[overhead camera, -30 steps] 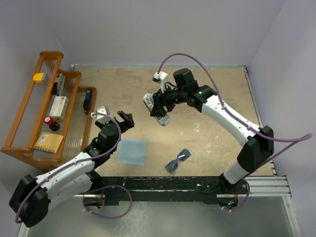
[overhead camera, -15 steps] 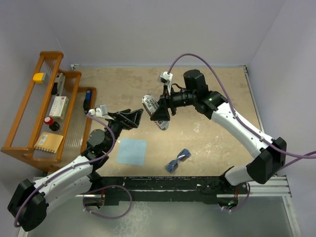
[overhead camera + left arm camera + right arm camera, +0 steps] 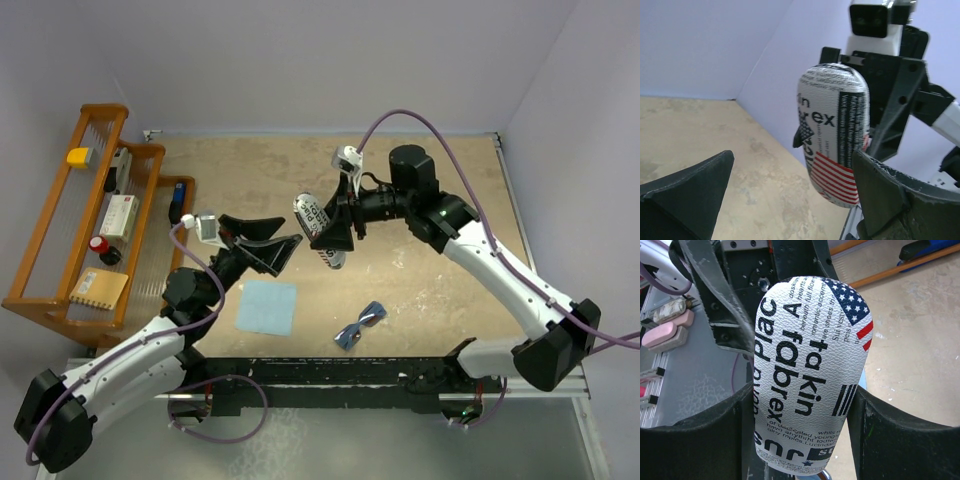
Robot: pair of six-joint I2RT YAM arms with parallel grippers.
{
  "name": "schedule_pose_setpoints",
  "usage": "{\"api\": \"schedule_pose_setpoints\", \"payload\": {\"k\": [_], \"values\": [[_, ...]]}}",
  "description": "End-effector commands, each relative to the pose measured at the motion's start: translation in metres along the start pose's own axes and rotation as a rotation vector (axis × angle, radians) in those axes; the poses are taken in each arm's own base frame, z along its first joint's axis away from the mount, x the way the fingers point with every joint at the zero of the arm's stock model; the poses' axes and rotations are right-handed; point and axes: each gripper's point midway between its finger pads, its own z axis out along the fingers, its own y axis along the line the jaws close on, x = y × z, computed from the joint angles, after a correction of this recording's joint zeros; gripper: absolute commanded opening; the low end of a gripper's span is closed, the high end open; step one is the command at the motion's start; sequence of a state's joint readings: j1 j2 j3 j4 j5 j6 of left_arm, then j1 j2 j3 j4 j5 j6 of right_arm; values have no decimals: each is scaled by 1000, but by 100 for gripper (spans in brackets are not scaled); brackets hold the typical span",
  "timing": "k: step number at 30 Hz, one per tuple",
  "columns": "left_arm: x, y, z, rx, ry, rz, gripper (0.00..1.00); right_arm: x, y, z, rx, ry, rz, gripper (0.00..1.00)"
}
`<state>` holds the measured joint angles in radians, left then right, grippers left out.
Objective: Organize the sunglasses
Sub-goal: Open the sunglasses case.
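The sunglasses (image 3: 360, 325), blue-lensed with thin dark arms, lie on the table near the front edge, apart from both grippers. My right gripper (image 3: 335, 233) is shut on a white glasses case (image 3: 318, 228) printed with black lettering and a flag, and holds it in the air. In the right wrist view the case (image 3: 810, 375) fills the gap between the fingers of that gripper (image 3: 802, 390). My left gripper (image 3: 290, 236) stands wide open just left of the case. From the left wrist the case (image 3: 832, 140) hangs just beyond the tips of the gripper (image 3: 792, 160), nothing between its fingers.
A flat light-blue cloth (image 3: 267, 307) lies on the table below the left gripper. A wooden rack (image 3: 60, 250) with several small items stands along the left side. A black rail (image 3: 330, 375) runs along the near edge.
The left arm has swung its open gripper up and to the right, close to the case. The right arm has lifted the held case higher.
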<state>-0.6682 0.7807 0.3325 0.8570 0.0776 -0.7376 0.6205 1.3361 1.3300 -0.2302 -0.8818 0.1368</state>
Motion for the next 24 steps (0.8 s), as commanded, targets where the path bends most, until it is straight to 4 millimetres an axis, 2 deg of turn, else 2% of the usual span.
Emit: {"api": "schedule_pose_setpoints", "payload": {"k": [1, 12, 20, 24], "values": [[-29, -53, 1, 218, -44, 54, 99, -21, 20, -11, -42, -69, -66, 0], [-28, -95, -9, 442, -15, 28, 99, -29, 54, -22, -166, -98, -68, 0], [-33, -110, -6, 519, -18, 32, 99, -27, 56, -18, -194, -93, -38, 0], [-30, -111, 0, 532, -2, 31, 99, -28, 57, -15, -217, -94, -28, 0]]}}
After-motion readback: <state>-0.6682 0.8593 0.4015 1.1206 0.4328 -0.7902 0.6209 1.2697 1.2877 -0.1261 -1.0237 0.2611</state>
